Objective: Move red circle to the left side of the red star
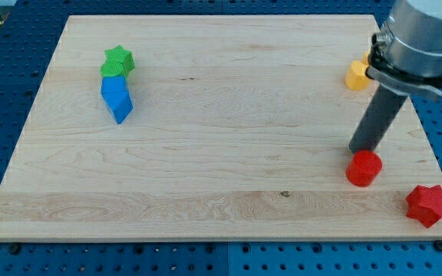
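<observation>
One red circle (364, 168) sits near the board's (206, 153) lower right, left of the red star (429, 205), a gap between. My tip (356, 151), fingerless, touches its upper-left edge. Advice: push gently rightward-downward, stopping short of the star.

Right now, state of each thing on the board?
red circle: flat, up-left of the star, apart from it
red star: bottom-right corner
my tip: at the circle's upper edge
yellow block: right edge, partly hidden
green star: touching blue block
</observation>
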`<move>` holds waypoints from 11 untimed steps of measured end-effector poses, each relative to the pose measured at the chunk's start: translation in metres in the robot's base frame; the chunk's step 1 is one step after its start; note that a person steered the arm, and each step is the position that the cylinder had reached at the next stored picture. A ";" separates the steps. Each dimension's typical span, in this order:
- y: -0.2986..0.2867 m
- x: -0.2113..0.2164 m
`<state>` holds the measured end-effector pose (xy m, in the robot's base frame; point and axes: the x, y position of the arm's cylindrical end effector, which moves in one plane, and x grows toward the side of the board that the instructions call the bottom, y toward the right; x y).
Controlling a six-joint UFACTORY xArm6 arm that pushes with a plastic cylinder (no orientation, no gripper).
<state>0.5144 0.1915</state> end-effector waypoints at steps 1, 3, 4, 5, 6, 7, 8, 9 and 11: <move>0.000 0.027; 0.000 0.056; -0.025 0.052; -0.049 0.060; -0.052 0.083; -0.050 0.102; -0.041 0.104; -0.037 0.105; -0.023 0.104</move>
